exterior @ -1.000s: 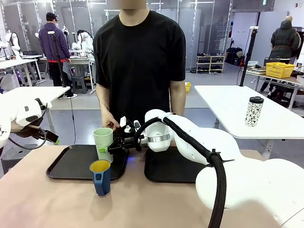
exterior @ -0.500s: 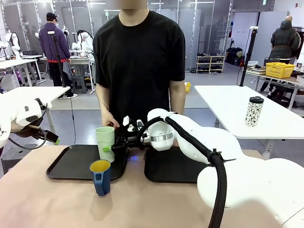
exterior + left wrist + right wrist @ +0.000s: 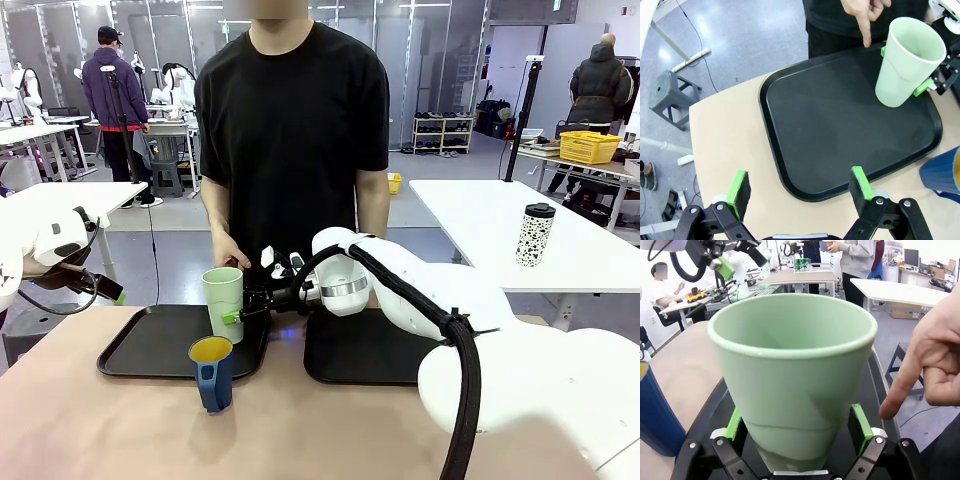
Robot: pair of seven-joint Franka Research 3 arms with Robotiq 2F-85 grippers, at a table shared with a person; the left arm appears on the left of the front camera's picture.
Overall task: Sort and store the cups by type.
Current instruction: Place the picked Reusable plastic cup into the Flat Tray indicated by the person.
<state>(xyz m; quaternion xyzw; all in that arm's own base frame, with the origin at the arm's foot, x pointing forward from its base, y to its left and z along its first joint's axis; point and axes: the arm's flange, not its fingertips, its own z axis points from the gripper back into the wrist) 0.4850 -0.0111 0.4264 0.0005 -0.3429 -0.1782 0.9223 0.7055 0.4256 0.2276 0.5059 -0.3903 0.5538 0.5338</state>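
From the front, the right gripper is open around the lower part of the mint-green tumbler, one green pad showing on the side nearer the camera. The tumbler stands upright, mouth up, over the far right corner of the left tray; whether its base rests on the tray I cannot tell. The person's hand hangs just behind it. The blue mug, yellow inside, stands upright on the table just in front of that tray, handle toward the camera. In the left wrist view, the left gripper hangs with its jaws spread wide and nothing between them, above the tray's near edge. The tumbler sits at the tray's far corner, plain and handleless, wider at the rim than at the base, mouth tipped slightly toward the camera by the angle, with the right gripper's green pads open on either side of it. The person's hand points one finger down just beside the tumbler's rim. In the right wrist view, the tumbler fills the gap between the pads, both beside its lower wall; its inside is pale, smooth and empty. The person's forefinger points down close to its right, and the mug's ribbed blue wall shows at the left edge.
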